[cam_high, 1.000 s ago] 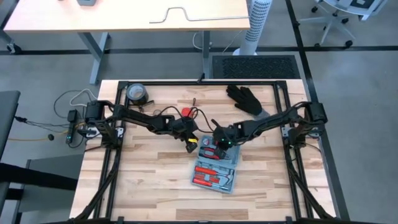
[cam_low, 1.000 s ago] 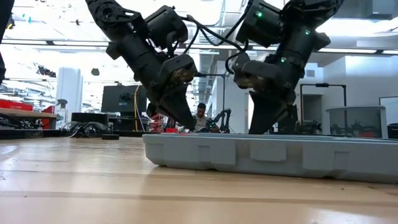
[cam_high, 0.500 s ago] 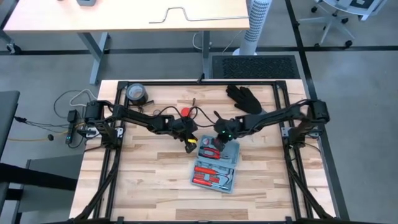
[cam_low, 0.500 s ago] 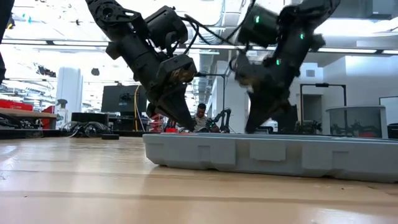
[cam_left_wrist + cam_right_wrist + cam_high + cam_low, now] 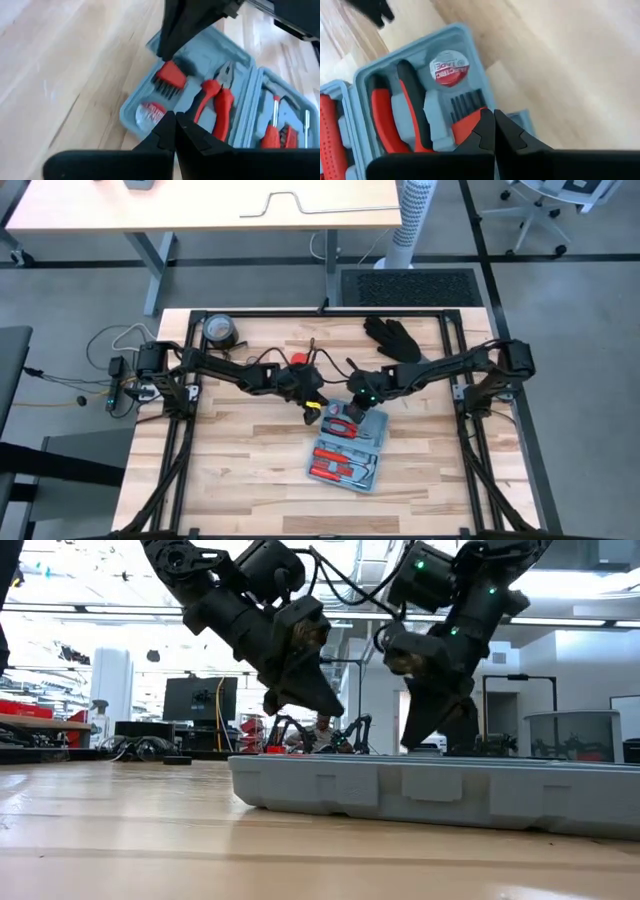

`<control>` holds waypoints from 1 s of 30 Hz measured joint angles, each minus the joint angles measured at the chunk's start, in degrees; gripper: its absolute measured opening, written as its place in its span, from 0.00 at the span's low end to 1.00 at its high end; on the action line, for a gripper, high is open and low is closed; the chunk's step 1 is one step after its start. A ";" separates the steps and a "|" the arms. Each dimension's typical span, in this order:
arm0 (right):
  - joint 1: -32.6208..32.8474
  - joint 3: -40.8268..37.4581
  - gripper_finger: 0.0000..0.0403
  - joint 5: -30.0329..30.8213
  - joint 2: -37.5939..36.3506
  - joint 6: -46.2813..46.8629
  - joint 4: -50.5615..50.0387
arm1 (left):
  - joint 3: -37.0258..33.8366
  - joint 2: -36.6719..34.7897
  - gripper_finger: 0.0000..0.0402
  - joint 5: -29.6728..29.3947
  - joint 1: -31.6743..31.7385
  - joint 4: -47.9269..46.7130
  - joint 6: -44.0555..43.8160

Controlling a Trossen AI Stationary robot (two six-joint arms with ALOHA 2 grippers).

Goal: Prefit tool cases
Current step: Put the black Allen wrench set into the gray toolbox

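Observation:
The light-blue tool case (image 5: 348, 448) lies open and flat on the wooden table, with red-handled tools in its moulded slots. Its far half holds a round roll of electrical tape, a red hex-key holder (image 5: 462, 127) and pliers (image 5: 215, 100). My left gripper (image 5: 311, 410) is shut and hangs above the case's far left corner, clear of it (image 5: 325, 712). My right gripper (image 5: 357, 404) is shut and reaches down over the case's far half, over the hex-key holder (image 5: 494, 122). My right gripper points down into the case's far half, its shut fingertips right over the red hex-key holder (image 5: 470, 122). In the low view the tips show just above the case's wall (image 5: 430, 790). Whether they touch the holder cannot be told.
A black glove (image 5: 395, 338) lies at the far right of the table. A roll of tape (image 5: 220, 330) sits at the far left, and a small red object (image 5: 298, 360) with cables behind my left arm. Bare wood lies to the left and near side of the case.
My left gripper has risen from the case's far left edge and now hangs clear above it, shifted a little toward the right. My right gripper has gone a little toward the table's far edge over the case. The case has stayed in place.

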 joint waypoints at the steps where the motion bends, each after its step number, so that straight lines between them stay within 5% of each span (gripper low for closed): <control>1: 0.23 0.03 0.00 0.53 -0.69 0.06 -0.73 | 0.34 0.08 0.00 0.02 0.00 0.15 0.31; 10: 2.84 -2.03 0.00 3.77 -6.32 4.02 -3.04 | 0.79 -0.38 0.00 2.90 3.36 -6.58 5.94; 20: 11.71 -16.69 0.00 4.60 -17.60 23.84 0.33 | 0.80 -0.27 0.00 7.47 7.28 -11.91 10.84; 30: 10.19 -17.04 0.00 1.92 -7.58 25.22 12.68 | -3.90 1.27 0.00 11.50 4.34 -12.54 8.26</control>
